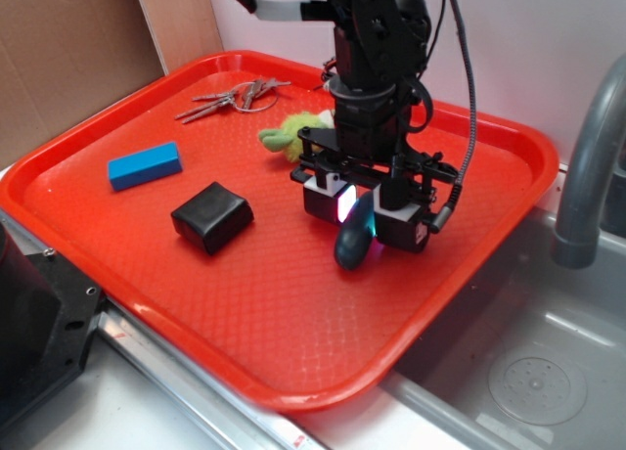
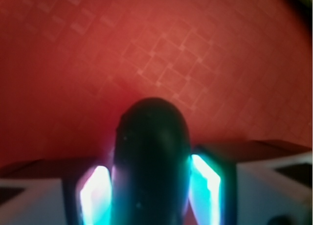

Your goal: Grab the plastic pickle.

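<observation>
— Is any writing or label readable from your side?

— No, I find none that I can read. Nearest to the wrist camera I see the plastic pickle (image 2: 151, 161) in the lower middle of the frame: smooth, dark teal-green, with a rounded end. The glowing pads (image 2: 204, 188) press on both its sides, so the gripper (image 1: 357, 213) is pinching it.

— And where is it on the tray?

— At the center right of the red tray (image 1: 245, 313), between the fingers; I cannot tell if its lower end touches. Left of it lies a black block (image 1: 212, 216), further a blue block (image 1: 145, 164). Behind the arm are a fuzzy green plush toy (image 1: 290, 133) and keys (image 1: 235, 99).
</observation>
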You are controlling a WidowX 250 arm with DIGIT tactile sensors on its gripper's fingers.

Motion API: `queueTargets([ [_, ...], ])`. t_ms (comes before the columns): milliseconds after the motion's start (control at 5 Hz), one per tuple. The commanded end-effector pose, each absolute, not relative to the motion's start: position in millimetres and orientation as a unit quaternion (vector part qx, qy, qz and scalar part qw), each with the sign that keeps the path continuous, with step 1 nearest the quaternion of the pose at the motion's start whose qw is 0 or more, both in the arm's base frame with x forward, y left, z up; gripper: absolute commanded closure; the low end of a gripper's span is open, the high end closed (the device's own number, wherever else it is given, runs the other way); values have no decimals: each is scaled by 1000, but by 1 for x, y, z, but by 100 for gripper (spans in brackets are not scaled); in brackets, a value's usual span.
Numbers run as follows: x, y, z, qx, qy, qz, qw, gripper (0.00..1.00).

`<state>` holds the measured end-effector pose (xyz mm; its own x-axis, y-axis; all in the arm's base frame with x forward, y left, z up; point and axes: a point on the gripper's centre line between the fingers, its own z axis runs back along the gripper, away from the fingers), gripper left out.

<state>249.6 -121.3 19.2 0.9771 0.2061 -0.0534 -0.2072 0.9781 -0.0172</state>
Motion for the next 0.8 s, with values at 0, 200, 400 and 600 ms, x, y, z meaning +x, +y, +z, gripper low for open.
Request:
queueTargets([
  [0, 258, -98, 104, -13, -101, 67, 993, 100],
  [200, 251, -91, 154, -37, -122, 112, 985, 100],
  [400, 246, -86, 203, -59, -159, 104, 980, 100],
  [600, 243, -83, 252, -71, -149, 112, 980, 100],
])
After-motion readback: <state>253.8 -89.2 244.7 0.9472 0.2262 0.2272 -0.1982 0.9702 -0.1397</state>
